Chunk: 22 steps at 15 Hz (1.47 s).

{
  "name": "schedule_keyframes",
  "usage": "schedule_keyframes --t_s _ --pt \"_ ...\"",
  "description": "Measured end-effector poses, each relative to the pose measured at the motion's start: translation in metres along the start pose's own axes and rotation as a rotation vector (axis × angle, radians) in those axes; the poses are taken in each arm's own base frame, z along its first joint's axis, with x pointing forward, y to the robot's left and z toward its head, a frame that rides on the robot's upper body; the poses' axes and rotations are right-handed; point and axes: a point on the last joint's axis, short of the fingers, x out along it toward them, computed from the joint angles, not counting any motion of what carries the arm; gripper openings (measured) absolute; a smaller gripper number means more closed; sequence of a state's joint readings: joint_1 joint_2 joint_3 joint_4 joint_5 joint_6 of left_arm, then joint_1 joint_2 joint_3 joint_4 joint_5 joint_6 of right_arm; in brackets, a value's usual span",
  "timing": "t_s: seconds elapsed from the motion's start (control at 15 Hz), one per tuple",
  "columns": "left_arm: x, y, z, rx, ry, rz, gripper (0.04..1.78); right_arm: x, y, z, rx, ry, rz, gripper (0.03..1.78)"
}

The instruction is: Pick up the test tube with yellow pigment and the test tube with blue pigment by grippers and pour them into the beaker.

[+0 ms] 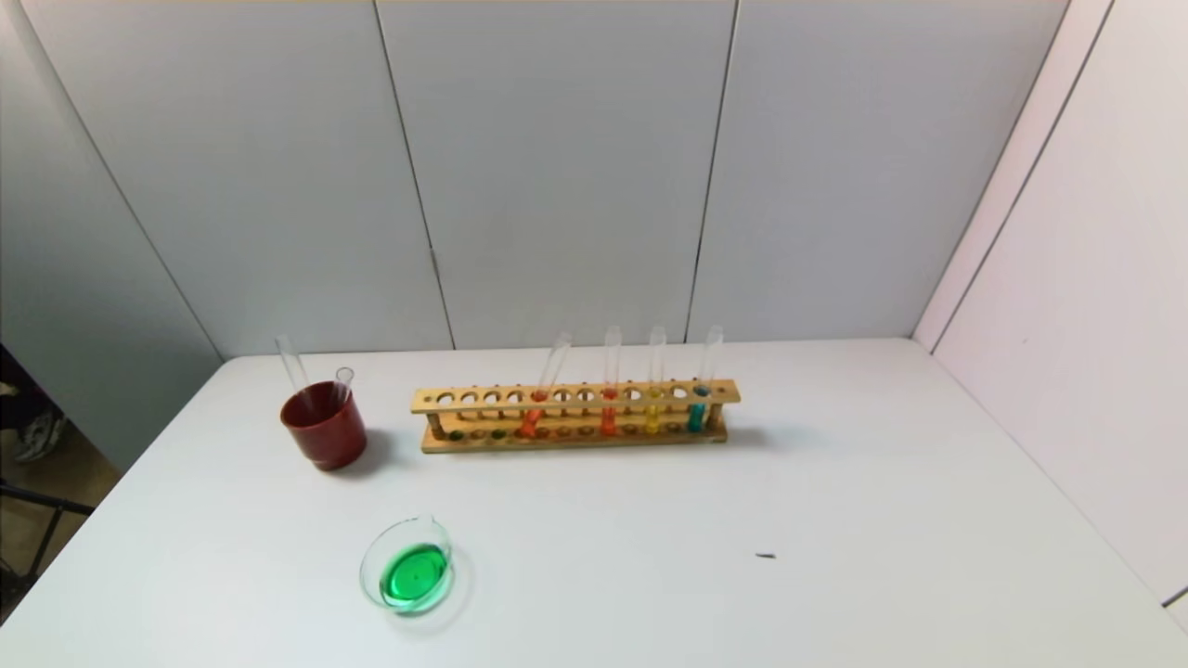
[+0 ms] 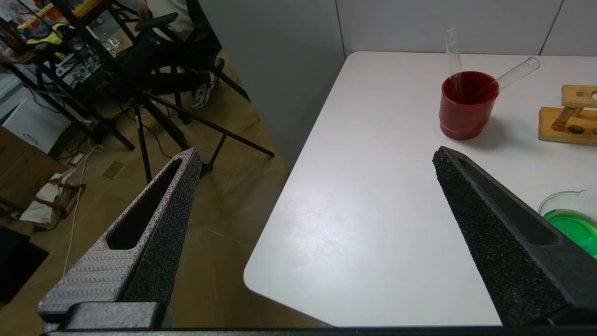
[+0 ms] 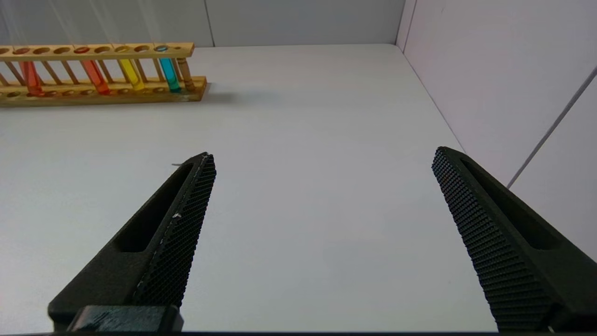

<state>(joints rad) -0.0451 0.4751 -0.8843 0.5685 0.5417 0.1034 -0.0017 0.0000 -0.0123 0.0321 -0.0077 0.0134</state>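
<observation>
The test tube with yellow pigment point(image 1: 654, 394) point(image 3: 130, 73) and the test tube with blue pigment point(image 1: 703, 390) point(image 3: 169, 73) stand upright at the right end of a wooden rack point(image 1: 575, 416). The beaker point(image 1: 408, 566) point(image 2: 571, 219) sits near the table's front left and holds green liquid. Neither arm shows in the head view. My left gripper point(image 2: 315, 156) hangs open over the table's front left corner, with nothing between its fingers. My right gripper point(image 3: 324, 156) is open and empty above bare table at the right, well short of the rack.
Two orange-red tubes point(image 1: 608, 394) also stand in the rack. A dark red cup point(image 1: 325, 425) point(image 2: 466, 105) left of the rack holds two empty glass tubes. A small dark speck point(image 1: 765, 556) lies on the white table point(image 1: 835, 520). Grey panels wall in the back and sides.
</observation>
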Motion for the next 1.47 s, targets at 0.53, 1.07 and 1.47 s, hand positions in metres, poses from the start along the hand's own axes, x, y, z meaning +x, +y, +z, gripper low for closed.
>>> schedule_keyframes --t_s 0.53,1.07,1.47 --pt "-0.033 0.005 -0.077 -0.056 -0.042 0.009 1.75 0.000 0.000 0.000 0.000 0.000 0.000 1.70" --pt "0.021 -0.041 -0.163 -0.046 -0.113 -0.348 1.75 0.000 0.000 0.000 0.000 0.000 0.000 1.70" --pt "0.031 -0.052 -0.175 -0.129 -0.187 -0.497 1.75 0.000 0.000 0.000 0.000 0.000 0.000 1.70"
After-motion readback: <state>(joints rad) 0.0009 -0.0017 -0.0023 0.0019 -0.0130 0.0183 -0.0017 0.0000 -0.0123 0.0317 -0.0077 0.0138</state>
